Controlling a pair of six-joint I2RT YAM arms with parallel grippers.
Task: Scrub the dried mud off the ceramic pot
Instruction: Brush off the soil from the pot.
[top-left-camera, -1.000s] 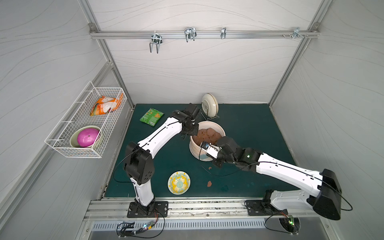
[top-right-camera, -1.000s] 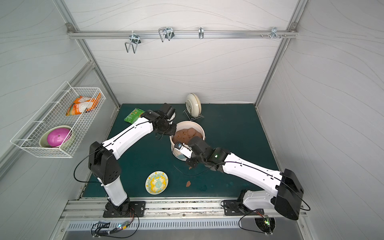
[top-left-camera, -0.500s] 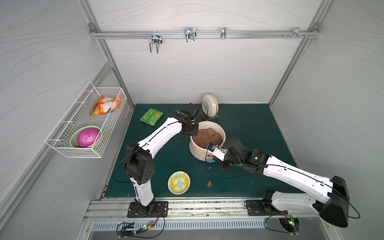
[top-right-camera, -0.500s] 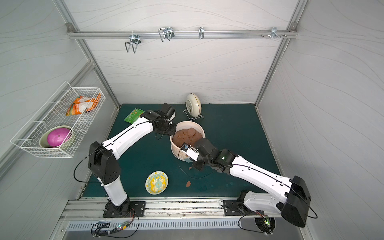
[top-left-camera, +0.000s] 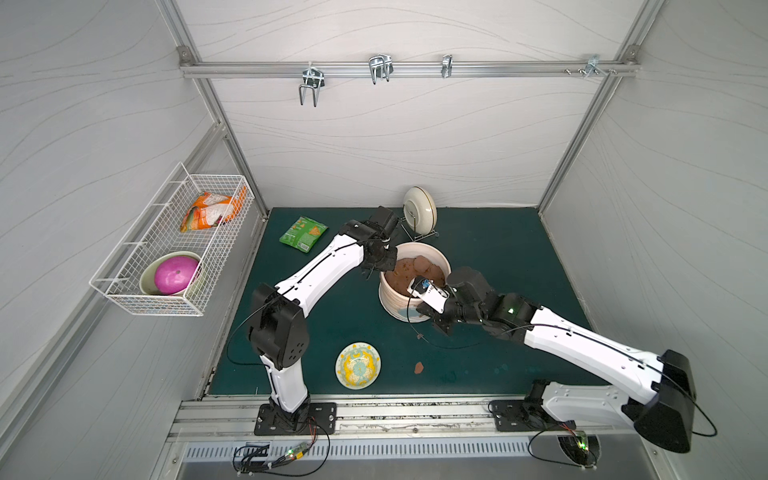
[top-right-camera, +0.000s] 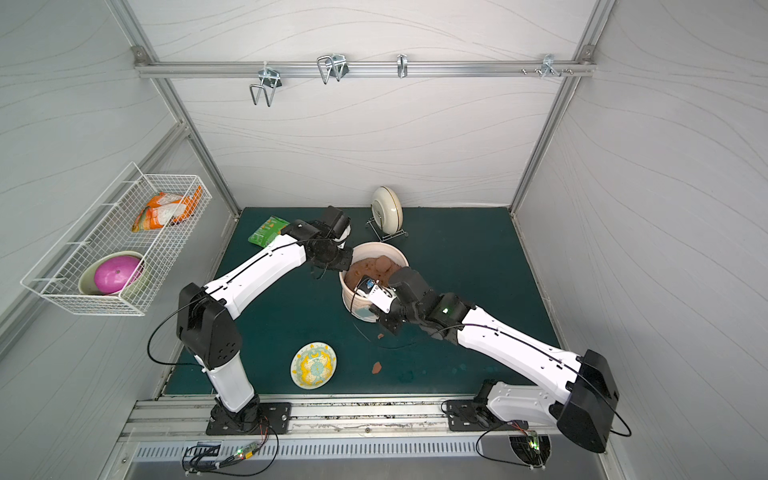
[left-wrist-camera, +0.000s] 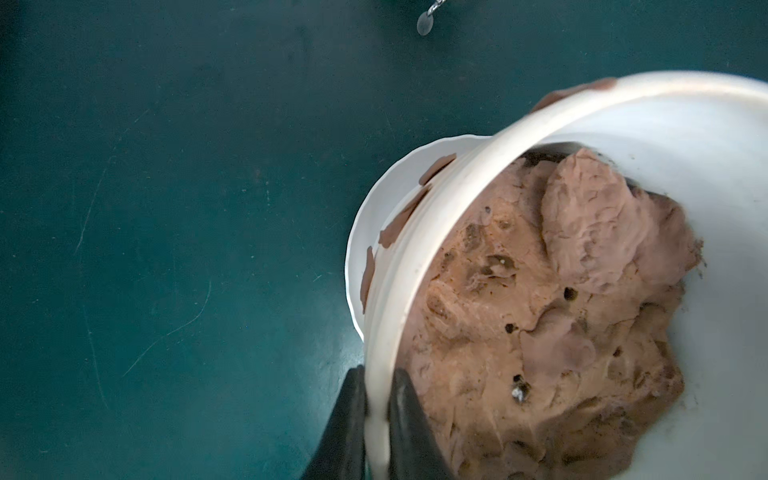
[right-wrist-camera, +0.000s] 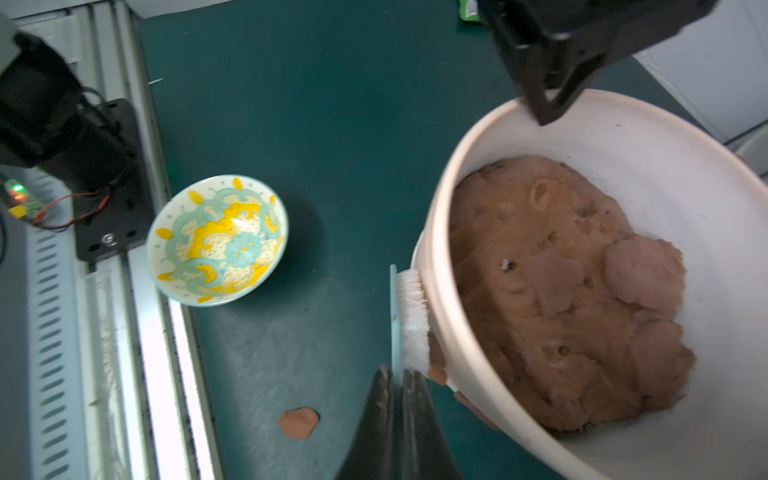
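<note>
Cream-white ribbed ceramic pot (top-left-camera: 391, 298) near the green mat's (top-left-camera: 498, 249) centre, holding a lumpy brown mass (right-wrist-camera: 540, 316). The left gripper (left-wrist-camera: 376, 374) clamps its rim; the right gripper (right-wrist-camera: 397, 374) clamps a white-bristled brush (right-wrist-camera: 412, 316) against the outer wall, just beside reddish-brown dried mud patches (right-wrist-camera: 436, 362). A yellow-patterned bowl (top-left-camera: 358, 365) stands toward the front edge.

Left arm (top-left-camera: 320, 270) and right arm (top-left-camera: 582, 345) outstretched toward centre, left claw (left-wrist-camera: 377, 372) and right claw (right-wrist-camera: 397, 372) clamped tight.

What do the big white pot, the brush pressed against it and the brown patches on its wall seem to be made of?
Pot: probably ceramic; cream, smooth thick rim, little shine. Brush: likely plastic; thin pale-blue back, white bristles. Patches: clay-like dried mud; matte reddish-brown, flat, stuck to the wall.
</note>
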